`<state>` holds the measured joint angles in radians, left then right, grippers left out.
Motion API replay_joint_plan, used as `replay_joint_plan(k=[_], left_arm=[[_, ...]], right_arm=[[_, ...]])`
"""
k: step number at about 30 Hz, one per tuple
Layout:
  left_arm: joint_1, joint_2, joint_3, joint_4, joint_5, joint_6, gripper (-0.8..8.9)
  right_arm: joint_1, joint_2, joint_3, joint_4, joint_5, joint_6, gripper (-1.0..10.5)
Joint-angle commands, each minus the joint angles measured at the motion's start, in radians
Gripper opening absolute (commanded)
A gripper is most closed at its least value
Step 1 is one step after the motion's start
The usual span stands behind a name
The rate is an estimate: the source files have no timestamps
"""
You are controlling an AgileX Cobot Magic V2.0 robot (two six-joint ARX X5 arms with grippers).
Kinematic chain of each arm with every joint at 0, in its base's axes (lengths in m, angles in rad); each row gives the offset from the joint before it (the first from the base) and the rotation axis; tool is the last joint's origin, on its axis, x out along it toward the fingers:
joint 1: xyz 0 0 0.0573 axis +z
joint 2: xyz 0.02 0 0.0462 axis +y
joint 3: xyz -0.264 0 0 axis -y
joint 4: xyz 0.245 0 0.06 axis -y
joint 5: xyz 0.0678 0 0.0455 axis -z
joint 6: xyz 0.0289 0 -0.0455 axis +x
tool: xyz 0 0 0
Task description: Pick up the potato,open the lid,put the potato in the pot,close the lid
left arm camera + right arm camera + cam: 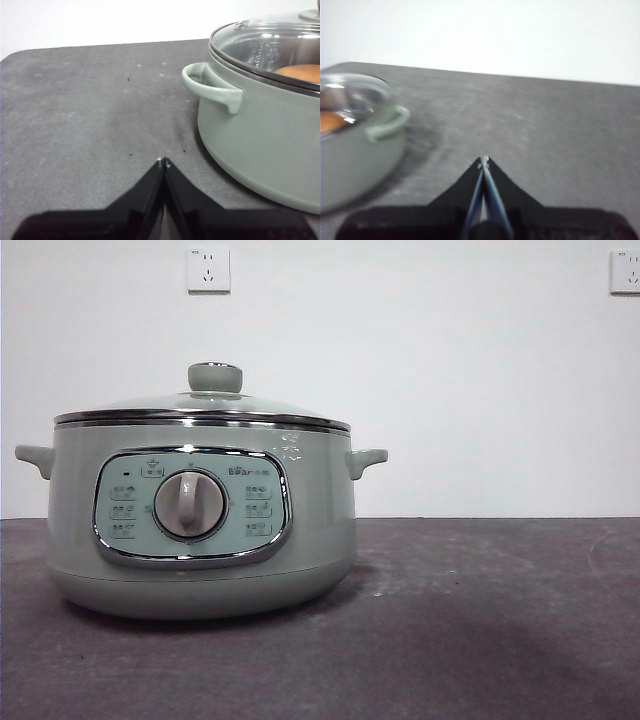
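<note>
Since the lid (205, 405) sits square on the pot (200, 540) with its chrome rim seated all round, and an orange-brown shape shows through the glass from both wrist cameras, I'd say the potato (300, 72) is already inside and the job looks as good as finished. From the front, nothing orange can be seen; the pot's wall hides whatever lies within.

Going from the left: the left hand (163, 161) hangs low over the grey tabletop (75, 125), just off the pot's side handle (210, 87), its two black jaws pressed together tip to tip and holding nothing. It points across bare tabletop rather than at the knob, which reads to me as an arm drawn clear of its work.

Next comes the pot itself, standing towards the left of the tabletop with its dial facing the near edge and the pale knob (215, 376) upright on top.

Further right, the right hand (484, 160) is likewise closed and empty, well apart from the pot on the open side of the tabletop. Its picture is blurred, so finer detail is beyond me. Neither arm shows in the front view.
</note>
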<state>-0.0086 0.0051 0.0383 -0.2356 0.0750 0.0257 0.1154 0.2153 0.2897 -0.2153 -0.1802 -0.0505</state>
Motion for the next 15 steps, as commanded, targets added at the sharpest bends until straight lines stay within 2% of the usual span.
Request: replay_joint_plan(k=[1,8,11,15], left_arm=[[0.003,-0.003,-0.018,0.01,0.005,-0.003,-0.03],[0.003,-0.003,-0.018,0.01,0.005,-0.003,-0.03],[0.003,-0.003,-0.018,0.01,0.005,-0.003,-0.04],[0.003,-0.003,-0.018,0.01,0.005,-0.003,-0.03]], right_arm=[[-0.052,-0.074,-0.083,0.019,-0.005,-0.003,0.0],[-0.089,-0.208,-0.231,0.052,-0.004,0.001,0.0],[-0.089,-0.214,-0.285,0.102,-0.005,0.022,0.0],[-0.088,-0.214,-0.285,0.072,-0.004,0.024,0.0]])
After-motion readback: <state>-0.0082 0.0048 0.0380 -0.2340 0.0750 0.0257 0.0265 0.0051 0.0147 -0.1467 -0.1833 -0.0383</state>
